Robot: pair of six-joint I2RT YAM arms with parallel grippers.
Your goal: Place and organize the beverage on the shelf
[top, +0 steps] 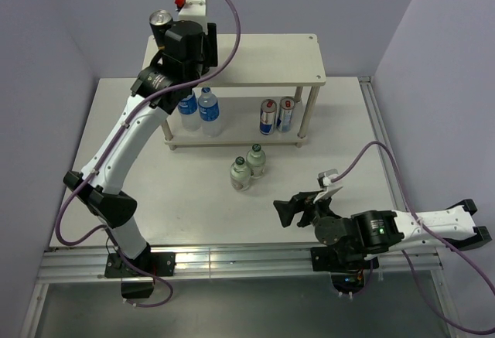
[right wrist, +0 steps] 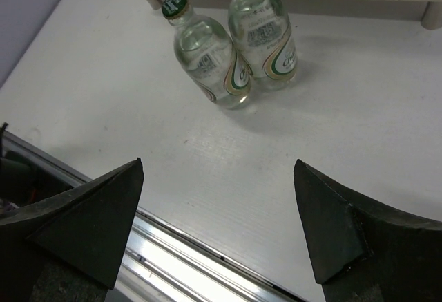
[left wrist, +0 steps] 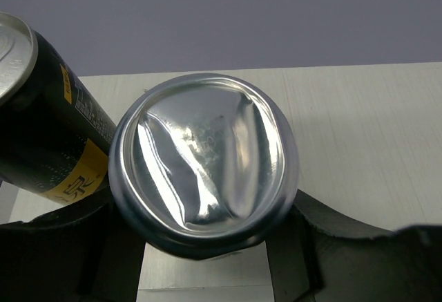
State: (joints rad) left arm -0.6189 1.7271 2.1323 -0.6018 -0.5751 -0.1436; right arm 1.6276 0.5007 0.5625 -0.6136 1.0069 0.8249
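Gripping a can (left wrist: 204, 164), the left gripper (left wrist: 204, 245) is held over the shelf (left wrist: 359, 136), a second can (left wrist: 52, 133) just left of it. The right gripper (right wrist: 217, 167) is spread wide, bottles (right wrist: 210, 60) set ahead on the table (right wrist: 359, 136).

Left gripper (left wrist: 206, 250) raised, clamped on can (left wrist: 204, 164); right gripper (right wrist: 217, 222) low, jaws wide apart.

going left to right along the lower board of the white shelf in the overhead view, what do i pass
first clear blue-labelled water bottle → second clear blue-labelled water bottle → first silver can with blue and red markings → second silver can with blue and red markings
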